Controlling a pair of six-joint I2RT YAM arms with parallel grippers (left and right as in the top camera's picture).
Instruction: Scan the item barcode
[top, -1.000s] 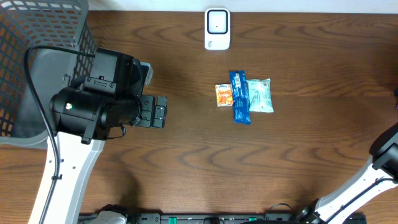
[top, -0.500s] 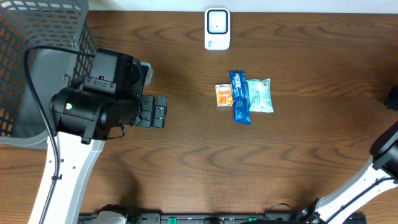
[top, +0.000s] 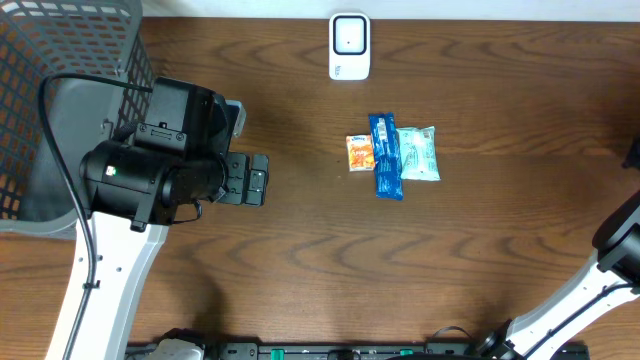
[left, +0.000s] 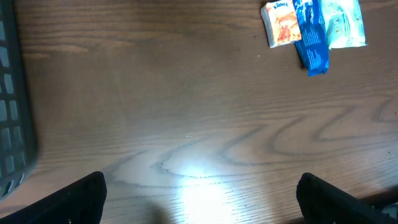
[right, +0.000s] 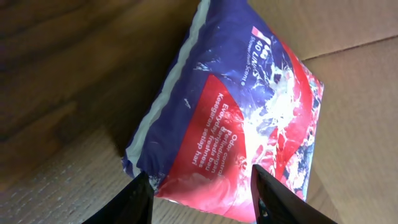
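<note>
A blue and red pouch (right: 249, 118) with white print fills the right wrist view. Its crumpled lower end sits between the two black fingers of my right gripper (right: 199, 199), which is open. In the overhead view only a dark bit of that gripper (top: 635, 152) shows at the right edge, and the pouch is out of sight there. The white scanner (top: 349, 45) stands at the table's far edge. My left gripper (left: 202, 205) hangs open over bare wood at the left (top: 255, 180).
Three small packets lie side by side mid-table: orange (top: 359, 153), blue (top: 385, 157), pale green (top: 419, 153). A grey mesh basket (top: 60, 60) stands at the far left. Brown cardboard (right: 354, 112) lies behind the pouch.
The dark tip of my right gripper came a little further in at the overhead's right edge, then drew back. The left arm and the packets have not moved.
</note>
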